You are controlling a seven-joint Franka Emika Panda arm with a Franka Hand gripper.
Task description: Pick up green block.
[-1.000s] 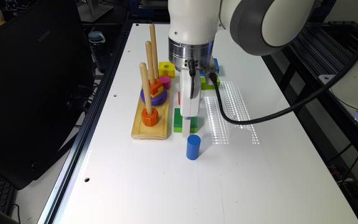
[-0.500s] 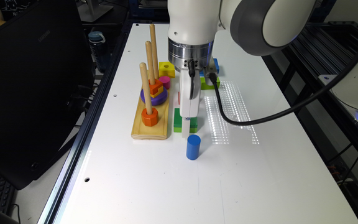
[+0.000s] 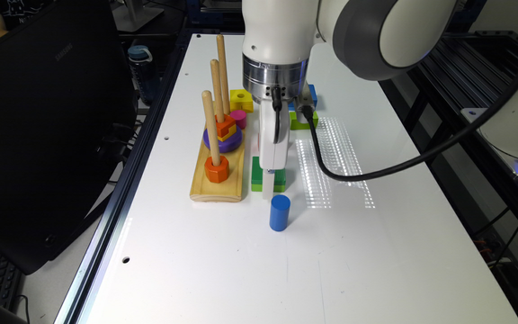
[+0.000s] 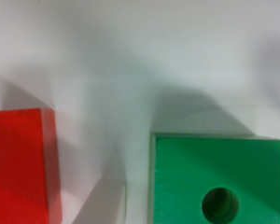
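White table: gripper against green block.

1. The white desk carries everything, with a patch of bright light spots on it.
2. A wooden peg base lies left of the exterior view's centre.
3. The green block lies just beside the base; in the wrist view a red block lies near it.
4. A blue cylinder stands upright near the green block.
5. Farther back lie a yellow block, a pink cylinder, a lime block and a blue block.
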